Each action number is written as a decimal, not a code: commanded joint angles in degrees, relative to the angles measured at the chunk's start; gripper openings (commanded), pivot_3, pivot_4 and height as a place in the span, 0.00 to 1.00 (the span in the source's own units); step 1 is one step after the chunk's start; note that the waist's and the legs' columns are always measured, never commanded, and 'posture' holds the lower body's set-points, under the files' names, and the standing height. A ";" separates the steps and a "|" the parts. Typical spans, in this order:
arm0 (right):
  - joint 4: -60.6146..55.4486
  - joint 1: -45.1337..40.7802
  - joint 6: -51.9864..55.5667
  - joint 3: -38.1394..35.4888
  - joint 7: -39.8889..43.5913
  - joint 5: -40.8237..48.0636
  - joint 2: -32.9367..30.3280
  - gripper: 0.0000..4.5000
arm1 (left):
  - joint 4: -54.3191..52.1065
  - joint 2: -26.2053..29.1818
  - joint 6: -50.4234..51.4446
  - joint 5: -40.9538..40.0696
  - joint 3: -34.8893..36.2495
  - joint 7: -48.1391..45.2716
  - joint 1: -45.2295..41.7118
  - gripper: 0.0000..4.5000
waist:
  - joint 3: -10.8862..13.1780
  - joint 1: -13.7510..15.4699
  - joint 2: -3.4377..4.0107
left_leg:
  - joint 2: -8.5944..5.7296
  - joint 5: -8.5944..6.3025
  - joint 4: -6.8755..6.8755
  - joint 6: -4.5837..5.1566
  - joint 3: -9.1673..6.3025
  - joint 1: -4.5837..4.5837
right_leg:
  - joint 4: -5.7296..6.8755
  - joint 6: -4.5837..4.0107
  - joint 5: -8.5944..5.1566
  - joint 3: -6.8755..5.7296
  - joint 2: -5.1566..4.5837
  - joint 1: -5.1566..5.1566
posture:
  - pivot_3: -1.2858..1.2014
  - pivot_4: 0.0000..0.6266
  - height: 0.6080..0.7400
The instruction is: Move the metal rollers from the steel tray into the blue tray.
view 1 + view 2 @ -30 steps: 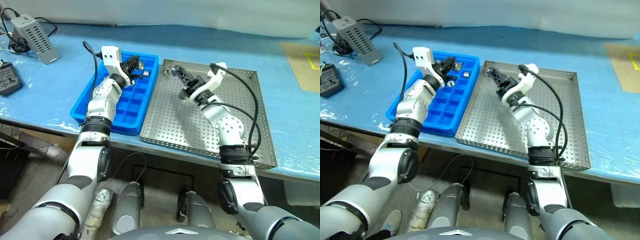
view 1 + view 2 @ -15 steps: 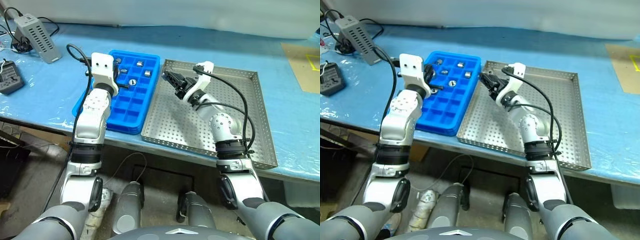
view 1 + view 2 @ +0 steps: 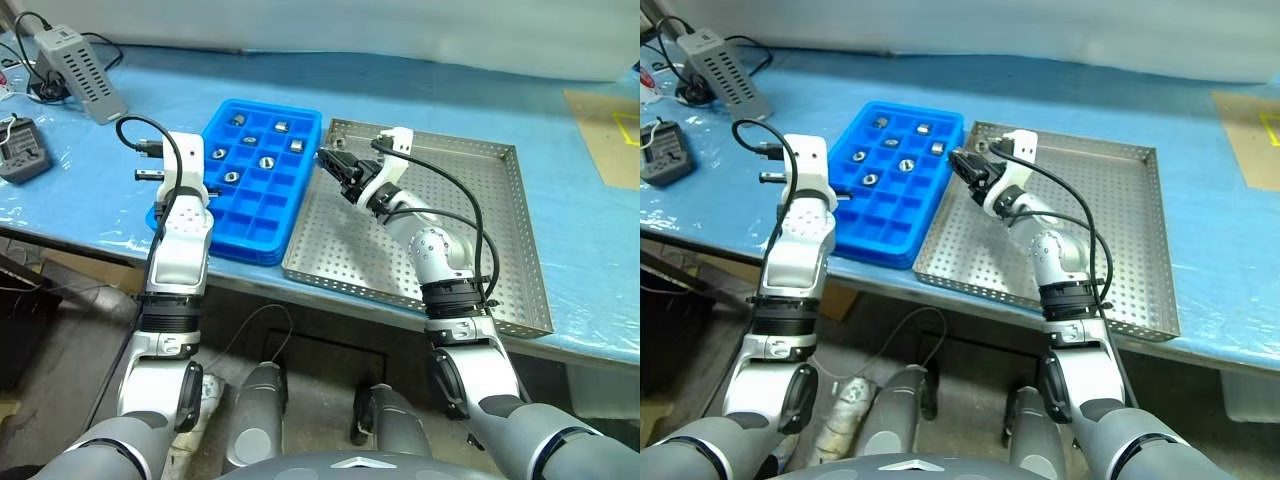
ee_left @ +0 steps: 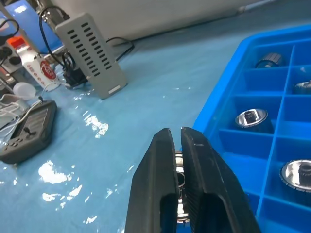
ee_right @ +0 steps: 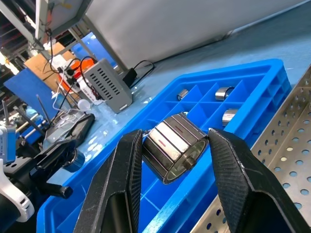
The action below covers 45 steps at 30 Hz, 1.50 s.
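Note:
The blue tray (image 3: 262, 215) lies left of the steel tray (image 3: 340, 250). Several metal rollers (image 3: 266, 161) sit in separate compartments in the blue tray's far half. My right gripper (image 3: 330, 162) hangs over the steel tray's far left corner, close to the blue tray's right rim. In the right wrist view it (image 5: 175, 141) is shut on a ribbed metal roller (image 5: 177, 148) held crosswise. My left gripper (image 4: 176, 131) is level beside the blue tray's left rim, over the table, shut with nothing between its tips. Rollers (image 4: 250, 118) show in the compartments beside it.
A grey power adapter (image 3: 80, 72) with cables stands at the far left, and a black device (image 3: 22, 158) lies nearer the front. A tan sheet (image 3: 605, 130) lies at the far right. Both trays sit close to the table's front edge.
My left gripper has drawn back from over the blue tray's far cells to the tray's left side and turned outward. The right gripper has edged left with its roller.

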 commanded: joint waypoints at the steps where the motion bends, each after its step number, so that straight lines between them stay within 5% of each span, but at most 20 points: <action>1: -1.69 -0.65 -0.60 -0.81 0.37 -0.19 0.18 0.38 | -1.11 -0.20 2.63 1.31 0.95 1.94 -0.39 0.26 | 0.00 0.04 0.00 | 0.00 0.00 0.00 0.00 0.00 0.00 | 0.00 0.00 0.00 0.00 0.00 0.00 | 0.59 0.24 1.00; 5: -1.66 -0.55 -0.63 -1.02 0.40 -0.51 0.30 0.38 | -1.84 -0.24 1.32 -4.61 1.18 -6.01 -1.00 0.56 | 0.00 0.13 0.00 | 0.01 0.00 0.00 0.00 0.00 0.01 | 0.00 -0.02 0.01 0.00 0.00 0.00 | 0.59 0.24 1.00; 12: -1.55 0.24 -0.45 -0.93 0.72 -1.25 0.57 0.38 | -10.39 3.89 2.26 -25.97 3.69 -33.81 0.90 0.56 | -0.01 0.33 0.02 | 0.01 0.01 -0.03 -0.01 0.06 0.00 | 0.01 -0.06 0.03 0.00 0.00 -0.08 | 0.58 0.24 1.00; 16: -0.98 0.26 -0.14 -0.61 1.35 -1.27 0.90 0.38 | -8.19 11.78 0.56 -25.41 3.32 -39.37 2.55 0.56 | -0.05 -0.09 0.09 | 0.02 0.04 -0.20 -0.07 0.12 0.20 | 0.09 -0.13 -0.01 0.06 0.01 -0.11 | 0.60 0.24 1.00; 25: 0.27 -2.88 0.91 6.85 10.22 -3.57 1.79 0.38 | -13.36 18.63 0.51 -35.09 6.63 -52.65 8.71 0.56 | -0.06 0.52 0.10 | 0.05 0.15 -0.33 -0.27 0.12 0.25 | 0.32 -0.21 -0.05 0.11 0.03 -0.26 | 0.63 0.24 1.00; 34: 14.12 -10.19 -6.44 13.68 12.45 -14.28 6.18 0.38 | -15.33 22.10 -2.23 -38.72 17.44 -49.61 14.30 0.56 | -0.07 2.07 0.09 | 0.08 0.42 -0.95 -0.71 0.11 0.29 | 0.76 -0.46 -0.21 0.10 0.04 -0.71 | 0.68 0.24 1.00; 45: 33.35 -19.47 -13.54 8.42 10.85 -17.46 10.82 0.38 | -22.13 15.63 -4.60 -31.85 22.72 -28.49 22.19 0.56 | -0.10 6.06 0.04 | 0.07 0.45 -1.23 -0.78 0.09 0.35 | 0.74 -0.46 -0.24 0.11 0.05 -0.75 | 0.76 0.24 1.00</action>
